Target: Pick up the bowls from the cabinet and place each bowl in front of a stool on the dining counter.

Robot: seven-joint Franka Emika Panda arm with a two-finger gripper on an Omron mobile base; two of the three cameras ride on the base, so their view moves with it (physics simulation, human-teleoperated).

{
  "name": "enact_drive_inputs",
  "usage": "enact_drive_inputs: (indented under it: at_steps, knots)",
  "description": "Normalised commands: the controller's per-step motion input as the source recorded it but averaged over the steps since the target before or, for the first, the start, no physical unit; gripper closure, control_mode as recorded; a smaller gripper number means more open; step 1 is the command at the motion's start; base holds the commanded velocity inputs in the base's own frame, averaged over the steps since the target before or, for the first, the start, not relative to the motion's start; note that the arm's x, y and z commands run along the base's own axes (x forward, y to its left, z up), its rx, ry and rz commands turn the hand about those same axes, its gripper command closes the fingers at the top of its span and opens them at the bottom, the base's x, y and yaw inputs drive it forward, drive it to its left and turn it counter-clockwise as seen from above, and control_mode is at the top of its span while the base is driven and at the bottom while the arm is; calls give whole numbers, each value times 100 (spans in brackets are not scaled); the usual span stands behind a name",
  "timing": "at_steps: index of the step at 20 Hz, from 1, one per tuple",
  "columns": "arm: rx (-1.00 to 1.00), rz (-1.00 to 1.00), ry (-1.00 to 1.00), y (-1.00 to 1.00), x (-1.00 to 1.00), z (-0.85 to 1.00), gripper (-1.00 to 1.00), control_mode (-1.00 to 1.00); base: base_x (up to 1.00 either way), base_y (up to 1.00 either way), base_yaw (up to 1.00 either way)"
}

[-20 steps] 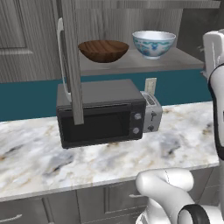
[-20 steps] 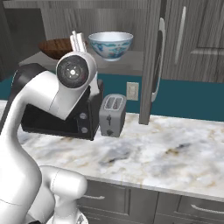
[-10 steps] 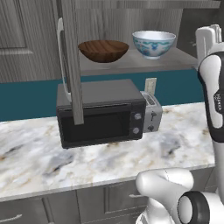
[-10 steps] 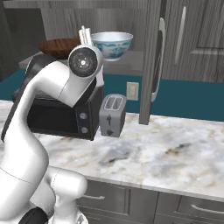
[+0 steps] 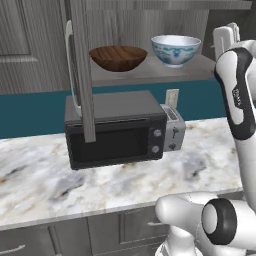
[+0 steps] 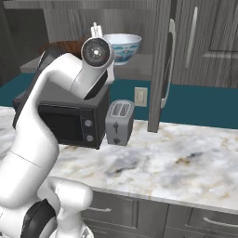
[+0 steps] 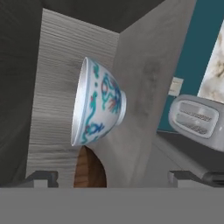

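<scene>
Fingers: two dark tips (image 7: 41,178) were seen at the bottom of the hand view, set wide apart with nothing between them; the gripper (image 7: 113,178) was open and was pointed toward the white bowl.
White bowl: a deep white ceramic bowl (image 5: 175,50) with blue floral patterning was seen upright on the cabinet shelf (image 5: 150,76); in the hand view it (image 7: 97,103) appeared rolled on its side because of the camera's turn, with blue and reddish marks on its wall.
Wooden bowl: a wide, shallow dark-brown bowl (image 5: 118,57) was seen on the same shelf, just beside the white one but apart from it; in the hand view a part of it (image 7: 89,169) was seen past the white bowl.
Cabinet: one grey wood-grain door (image 5: 82,75) was seen swung open, edge-on, with a long pale handle (image 5: 70,70); it hung in front of the microwave's left part in the left base view.
Arm: the white arm (image 6: 60,111) was raised to shelf height at the right of the shelf in the left base view; in the right base view it covered most of the wooden bowl.
Below the shelf: a black microwave (image 5: 116,129) and a silver toaster (image 5: 173,128) were seen side by side on the marble bench (image 5: 100,185); a wall socket (image 5: 172,98) was seen on the teal wall behind.
Count: two bowls, one microwave, one toaster, two open doors.
</scene>
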Motion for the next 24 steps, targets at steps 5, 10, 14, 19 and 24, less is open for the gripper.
enact_drive_inputs:
  at_steps: [5,10,14,19,24]
  knots:
    - [0,0,2,0,44,0,-100,-100,0,0,0]
    - [0,0,8,0,35,0,-100,-100,0,0,0]
    - [0,0,4,0,33,0,-100,-100,0,0,0]
    - [0,0,1,0,38,0,-100,-100,0,0,0]
    - [0,0,1,0,41,0,-100,-100,0,0,0]
